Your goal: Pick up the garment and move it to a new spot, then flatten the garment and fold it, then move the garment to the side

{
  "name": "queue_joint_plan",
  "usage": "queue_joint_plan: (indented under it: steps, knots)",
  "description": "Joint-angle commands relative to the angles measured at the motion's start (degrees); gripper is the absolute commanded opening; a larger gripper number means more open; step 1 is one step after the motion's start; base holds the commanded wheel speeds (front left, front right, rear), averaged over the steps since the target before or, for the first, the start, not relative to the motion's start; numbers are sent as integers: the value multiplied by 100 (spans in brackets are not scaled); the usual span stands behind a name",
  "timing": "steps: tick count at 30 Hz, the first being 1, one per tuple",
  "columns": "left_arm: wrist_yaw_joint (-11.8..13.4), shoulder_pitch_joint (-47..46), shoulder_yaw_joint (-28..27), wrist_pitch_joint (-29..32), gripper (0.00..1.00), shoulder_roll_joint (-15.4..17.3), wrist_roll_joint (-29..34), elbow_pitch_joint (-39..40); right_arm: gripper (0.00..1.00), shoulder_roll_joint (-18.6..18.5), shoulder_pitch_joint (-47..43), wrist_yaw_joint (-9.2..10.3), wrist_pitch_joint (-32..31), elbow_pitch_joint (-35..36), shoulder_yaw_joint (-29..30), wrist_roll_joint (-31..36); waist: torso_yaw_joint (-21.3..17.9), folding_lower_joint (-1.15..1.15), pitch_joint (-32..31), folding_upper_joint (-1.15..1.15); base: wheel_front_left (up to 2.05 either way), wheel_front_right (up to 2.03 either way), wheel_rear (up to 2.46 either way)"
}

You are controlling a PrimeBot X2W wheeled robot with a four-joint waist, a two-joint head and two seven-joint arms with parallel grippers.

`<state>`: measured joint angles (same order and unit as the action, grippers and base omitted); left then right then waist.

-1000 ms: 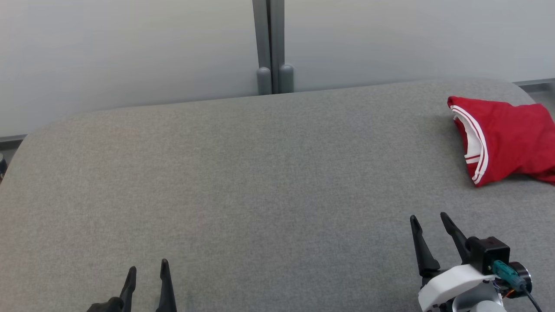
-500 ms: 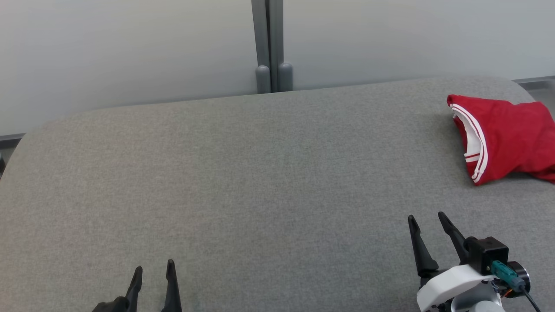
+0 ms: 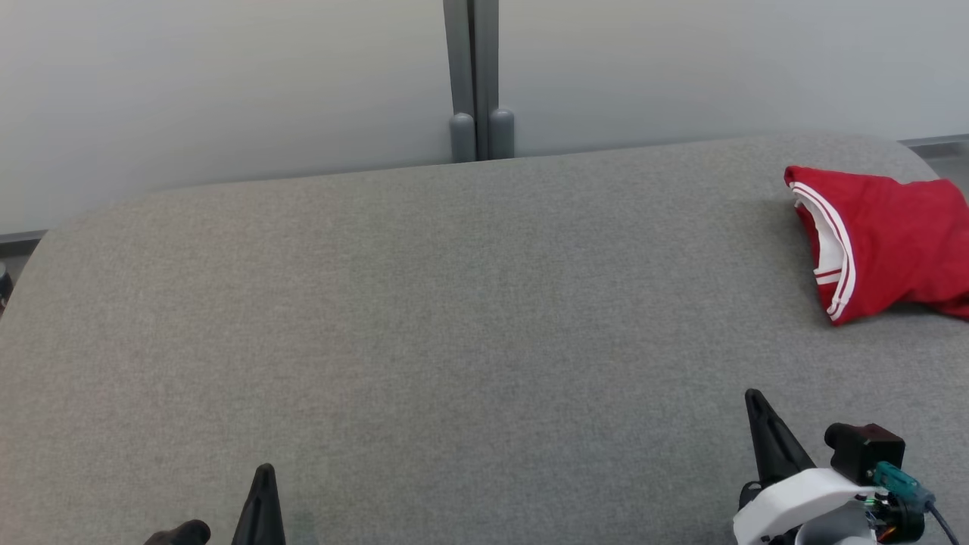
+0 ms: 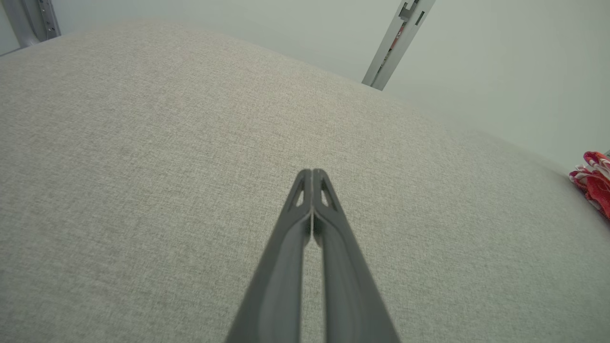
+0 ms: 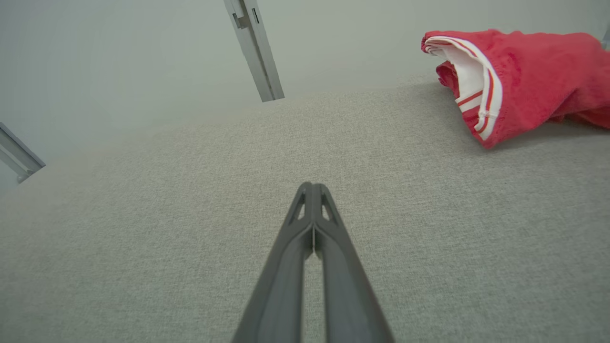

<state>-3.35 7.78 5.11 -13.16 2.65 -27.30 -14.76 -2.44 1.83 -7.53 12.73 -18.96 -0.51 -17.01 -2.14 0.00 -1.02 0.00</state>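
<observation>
Wall (image 3: pixel 227 76): pale and plain, seen behind the far edge of the surface.

Surface (image 3: pixel 454 303): covered in grey woven fabric, rounded at the far corners.

Garment (image 3: pixel 886 242): red, trimmed with white stripes along one edge, a white inner layer shown at the opening. It is laid loosely bunched on the surface at the far right corner, partly cut off by the right edge of the head view. It is well apart from both tools.

Post (image 3: pixel 475 76): grey, upright, set against the wall behind the middle of the far edge.

Right tool (image 3: pixel 753 397): dark, pressed together tip to tip, nothing pinched. It is held over the near right of the surface, with the garment beyond it.

Left tool (image 3: pixel 265 471): dark, likewise pressed together, nothing pinched. It is held over the near left.
</observation>
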Motion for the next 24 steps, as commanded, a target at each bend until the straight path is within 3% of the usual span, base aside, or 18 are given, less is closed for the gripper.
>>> queue_joint_plan:
  steps: [1, 24]
  knots:
    - [-31, -167, -71, 55, 0, 15, -257, 101, 0, -18, 138, 1, -59, 107, 43, -300, 3, 0, 1, 0, 0, 0, 0]
    - [-104, -567, -394, 623, 0, 37, -2183, 147, 0, -29, 258, 2, -621, 235, 241, -2509, 46, 0, 21, 0, 0, 0, 0]
